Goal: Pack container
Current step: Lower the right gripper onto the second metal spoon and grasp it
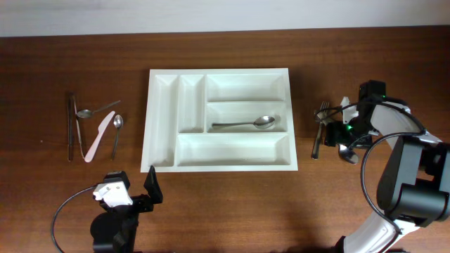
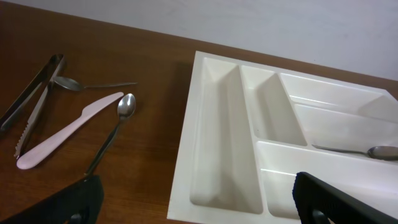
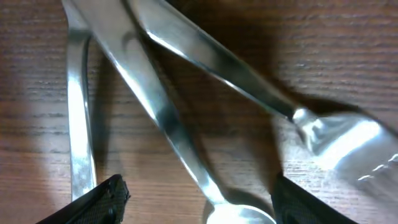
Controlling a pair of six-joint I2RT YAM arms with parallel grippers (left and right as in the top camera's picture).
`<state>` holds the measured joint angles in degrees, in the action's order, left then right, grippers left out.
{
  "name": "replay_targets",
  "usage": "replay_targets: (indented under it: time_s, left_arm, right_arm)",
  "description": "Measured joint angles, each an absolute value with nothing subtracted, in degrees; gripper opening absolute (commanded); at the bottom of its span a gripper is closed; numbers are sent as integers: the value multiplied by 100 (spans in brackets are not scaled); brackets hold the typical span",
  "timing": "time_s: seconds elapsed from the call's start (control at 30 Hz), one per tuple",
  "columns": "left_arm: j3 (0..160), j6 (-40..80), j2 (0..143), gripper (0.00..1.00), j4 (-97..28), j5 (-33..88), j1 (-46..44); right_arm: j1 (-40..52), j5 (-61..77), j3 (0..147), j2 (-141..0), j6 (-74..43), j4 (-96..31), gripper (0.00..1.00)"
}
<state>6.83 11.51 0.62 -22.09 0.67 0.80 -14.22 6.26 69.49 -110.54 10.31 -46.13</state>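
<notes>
**Packing barely begun: one spoon in, the rest waiting on the tabletop**

Overhead: the container [image 1: 218, 72] is seen lying flat at the middle of the tabletop [image 1: 42, 204]. Only one piece has been packed, a steel spoon [image 1: 247, 124] in the middle long compartment. The other four compartments are bare. Close together on the left, tongs [image 1: 71, 126], a pink knife [image 1: 98, 135], a small spoon [image 1: 116, 133] and a second spoon [image 1: 96, 110] are left unpacked. On the right, a fork [image 1: 318, 132] and more cutlery are partly covered by the right gripper [image 1: 346, 132]. The left gripper [image 1: 151, 188] is held near the container's front left corner. The task is judged to be at an early stage, with both side groups yet to be moved.

Left wrist: the left gripper [image 2: 198, 186] is shown spread wide, with nothing held between its fingers. The container's right side is cut off, and the bowl and handle of the packed spoon show at the edge.

Right wrist: the right gripper [image 3: 198, 193] is seen spread apart, low over crossed steel handles [image 3: 155, 112], one of which runs between the fingers. No contact can be confirmed. The view is close and blurred, so the number of pieces cannot be counted. The bright flat end [image 3: 348, 146] at the right cannot be identified.
</notes>
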Motion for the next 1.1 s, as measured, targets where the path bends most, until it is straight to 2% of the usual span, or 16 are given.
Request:
replay_targets:
  time_s: [0.1,0.3,0.67,1.03,1.1]
  left_arm:
    - [685,1151,62,99,-2206,67,80]
    - [683,1151,62,99,-2209,67,80]
    - [685,1151,62,99,-2209,67,80]
    - [683,1153,62,99,-2209,67,80]
    - [685,1151,62,99,-2209,64,80]
  right_arm:
    - [-1422,626,6949,-11056,1031,-4460,74]
    - [-1422,622,6952,-11072,1035,-4362,66]
    - [-1422,631,6958,-11096,1041,-4362,44]
    - [-1422,648,6836,-11050,974,-4281,36]
    - [-1422,644,6755,-11002,928,-4187,28]
